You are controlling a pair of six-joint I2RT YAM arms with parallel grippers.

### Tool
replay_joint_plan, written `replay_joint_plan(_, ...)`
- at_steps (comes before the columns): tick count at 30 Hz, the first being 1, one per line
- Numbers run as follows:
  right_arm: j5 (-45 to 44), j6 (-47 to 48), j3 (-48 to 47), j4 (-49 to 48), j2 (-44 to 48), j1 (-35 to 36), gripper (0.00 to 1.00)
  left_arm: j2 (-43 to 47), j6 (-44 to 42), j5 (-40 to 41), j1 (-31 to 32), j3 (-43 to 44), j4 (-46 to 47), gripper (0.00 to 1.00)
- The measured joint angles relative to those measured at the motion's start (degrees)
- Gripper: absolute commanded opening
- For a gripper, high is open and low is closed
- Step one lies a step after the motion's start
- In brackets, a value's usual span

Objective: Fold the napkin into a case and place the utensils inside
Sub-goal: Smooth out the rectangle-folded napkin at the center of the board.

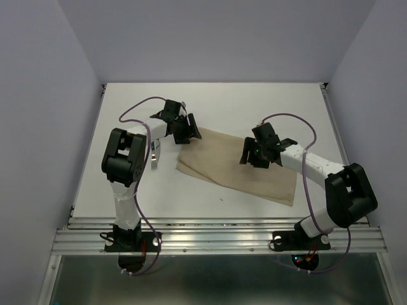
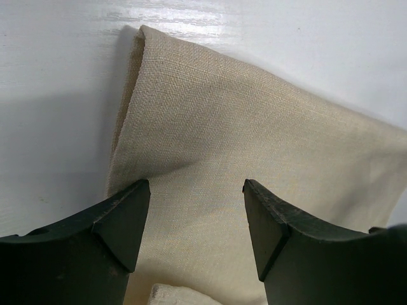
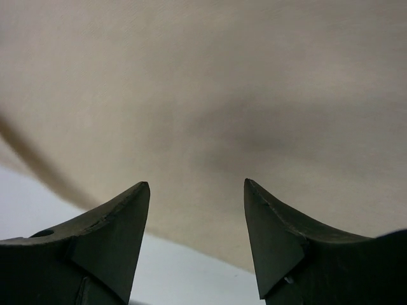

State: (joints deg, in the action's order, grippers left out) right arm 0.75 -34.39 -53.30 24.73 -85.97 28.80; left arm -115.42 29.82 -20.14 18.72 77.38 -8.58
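Observation:
The beige-tan napkin (image 1: pixel 235 168) lies flat on the white table as a folded oblong slanting from upper left to lower right. My left gripper (image 1: pixel 191 135) hovers open over its upper left corner. In the left wrist view the cloth (image 2: pixel 254 146) fills the space between and beyond the spread jaws (image 2: pixel 197 190), which hold nothing. My right gripper (image 1: pixel 248 155) is open over the middle of the napkin. In the right wrist view the cloth (image 3: pixel 203 95) lies ahead of the empty jaws (image 3: pixel 197 190). A fork (image 1: pixel 154 162) lies beside the left arm, tines toward the near side, partly hidden.
White table (image 1: pixel 254 101) with grey walls on three sides. A metal rail (image 1: pixel 216 238) runs along the near edge at the arm bases. A small raised fold of cloth (image 2: pixel 178 295) shows at the bottom of the left wrist view.

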Motion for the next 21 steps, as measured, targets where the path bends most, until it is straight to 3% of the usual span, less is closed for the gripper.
replay_joint_plan(5, -1.7, -1.0, 2.0, -0.3, 0.4, -10.0, 0.66, 0.6, -0.2, 0.2, 0.0, -0.8, 0.3, 0.72)
replay_joint_plan(11, -2.7, -0.3, 1.9, -2.4, -2.2, -16.7, 0.66, 3.3, -1.2, 1.9, -0.1, -3.6, -0.9, 0.72)
replay_joint_plan(21, -5.4, 3.3, -3.1, -4.7, -10.7, -19.9, 0.66, 8.2, -2.4, 3.3, -0.1, -9.4, -2.7, 0.72)
